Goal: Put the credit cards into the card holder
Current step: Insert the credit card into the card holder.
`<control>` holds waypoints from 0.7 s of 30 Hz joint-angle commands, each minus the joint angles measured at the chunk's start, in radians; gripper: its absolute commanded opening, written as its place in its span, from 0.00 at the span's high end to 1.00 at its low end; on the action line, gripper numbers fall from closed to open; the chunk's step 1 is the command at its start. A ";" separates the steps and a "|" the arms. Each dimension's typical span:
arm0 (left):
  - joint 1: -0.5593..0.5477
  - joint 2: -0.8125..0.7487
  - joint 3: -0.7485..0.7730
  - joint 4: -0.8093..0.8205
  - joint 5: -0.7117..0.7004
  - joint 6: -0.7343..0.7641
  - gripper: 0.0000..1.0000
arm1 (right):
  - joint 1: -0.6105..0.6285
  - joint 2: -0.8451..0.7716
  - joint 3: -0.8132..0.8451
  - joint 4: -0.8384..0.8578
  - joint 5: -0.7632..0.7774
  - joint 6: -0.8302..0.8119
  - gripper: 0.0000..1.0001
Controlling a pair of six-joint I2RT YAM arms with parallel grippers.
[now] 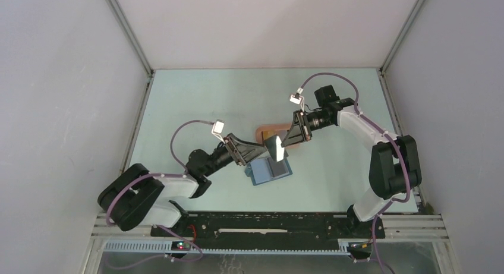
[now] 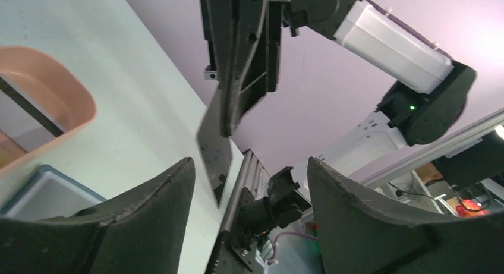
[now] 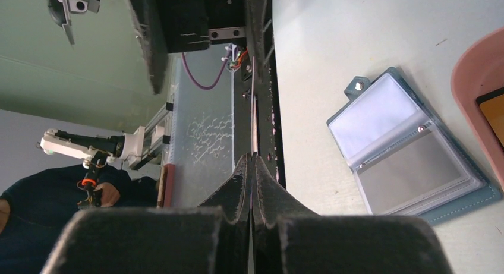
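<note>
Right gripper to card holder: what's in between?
Only the grey card pinched in the right gripper, angled down over the open card holder; seen in the top view. Contact unclear.

Beyond the wallet [image 1: 260, 174], the tray [image 1: 263, 132] is partly hidden behind the right gripper [image 1: 286, 144] and its card [image 1: 274, 147]. In the right wrist view, the tray and an orange card [image 3: 493, 107] right of the wallet are cut off by the edge.
</note>
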 commanded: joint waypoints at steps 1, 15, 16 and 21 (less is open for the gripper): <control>-0.012 0.090 0.042 0.094 -0.013 -0.048 0.30 | 0.009 -0.001 0.004 0.034 -0.054 0.025 1.00; -0.008 0.169 0.109 0.135 0.086 -0.074 0.56 | 0.030 0.008 0.004 0.024 -0.051 0.010 1.00; -0.006 0.169 0.108 0.135 0.092 -0.074 0.60 | 0.032 0.009 0.004 0.023 -0.048 0.007 1.00; 0.019 0.166 0.101 0.137 0.127 -0.068 0.99 | 0.049 -0.001 0.004 0.011 -0.018 -0.016 1.00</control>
